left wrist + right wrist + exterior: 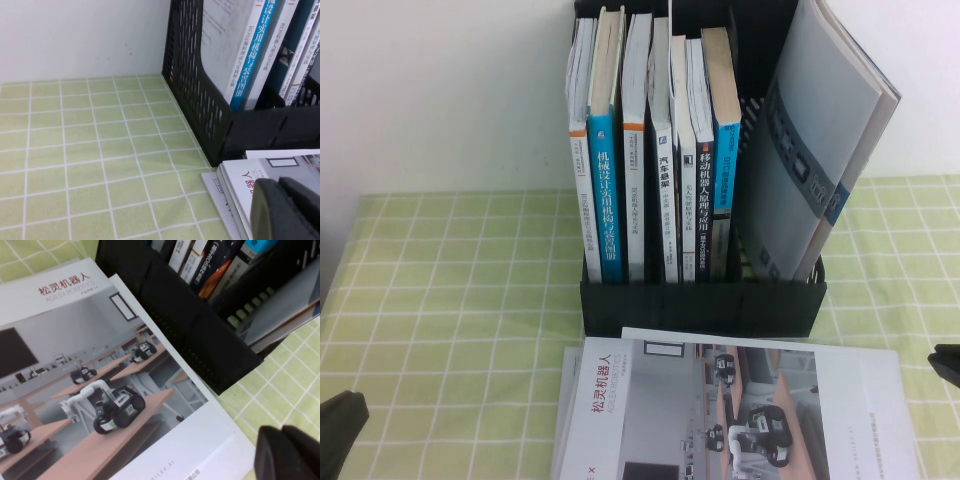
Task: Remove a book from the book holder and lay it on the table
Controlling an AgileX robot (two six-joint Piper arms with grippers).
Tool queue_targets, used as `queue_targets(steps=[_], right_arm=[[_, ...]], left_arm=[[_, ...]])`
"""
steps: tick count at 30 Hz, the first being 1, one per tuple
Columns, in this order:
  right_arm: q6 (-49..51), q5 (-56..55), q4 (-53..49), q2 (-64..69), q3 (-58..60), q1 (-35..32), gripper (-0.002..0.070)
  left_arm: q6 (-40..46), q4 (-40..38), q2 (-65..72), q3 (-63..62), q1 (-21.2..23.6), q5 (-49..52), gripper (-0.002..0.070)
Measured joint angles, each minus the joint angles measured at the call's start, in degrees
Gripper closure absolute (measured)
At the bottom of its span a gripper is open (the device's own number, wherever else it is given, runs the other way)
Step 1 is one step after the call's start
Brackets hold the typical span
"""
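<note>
Book: the large thin glossy brochure with a grey-white cover [720,410], a red Chinese title and a photo of small wheeled robots on wooden benches lies flat on the table, just in front of the rack's low front wall; it runs off the near edge of the high view. More thin white sheets stick out from under its left edge.
Book holder: the black plastic upright file rack [705,300] stands at the far middle of the table against the white wall [440,90]; its side is perforated.
In the rack: a row of upright books [655,150] with white, blue and dark spines fills the left and middle slots; in the right slot a grey brochure with a dark band [820,130] leans to the right.
Table: a light green cloth with a white grid check [450,280] covers it.
Left gripper: [287,210] is held well above the table at the near left, well to the left of the lying book; its jaws look closed together with nothing between them.
Right gripper: [290,452] sits at the near right, over the book's right edge and the cloth beside it; its jaws are closed on nothing.
</note>
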Motion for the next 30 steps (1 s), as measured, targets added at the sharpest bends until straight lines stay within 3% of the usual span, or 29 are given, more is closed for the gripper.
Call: queue_targets(steps=[16, 19, 23, 26, 30], right_arm=[[0.0, -0.1, 0.0, 0.0, 0.0, 0.0, 0.0678], [0.0, -0.3, 0.0, 0.0, 0.0, 0.0, 0.0678], [0.0, -0.3, 0.0, 0.0, 0.0, 0.0, 0.0678], [0.0, -0.3, 0.0, 0.0, 0.0, 0.0, 0.0678], [0.0, -0.4, 0.0, 0.0, 0.1, 0.0, 0.0678]], left_arm=[[0.1, -0.6, -6.1, 4.6, 1.1, -1.6, 0.0678], [-2.6, 2.7, -9.4, 9.5, 2.7, -5.1, 0.0678], [-14.9, 13.0, -12.9, 16.6, 5.3, -9.2, 0.0678], [-21.7, 19.7, -15.9, 18.5, 6.2, -8.2, 0.0678], [-24.5, 24.8, -17.9, 18.5, 6.5, -4.5, 0.0678]])
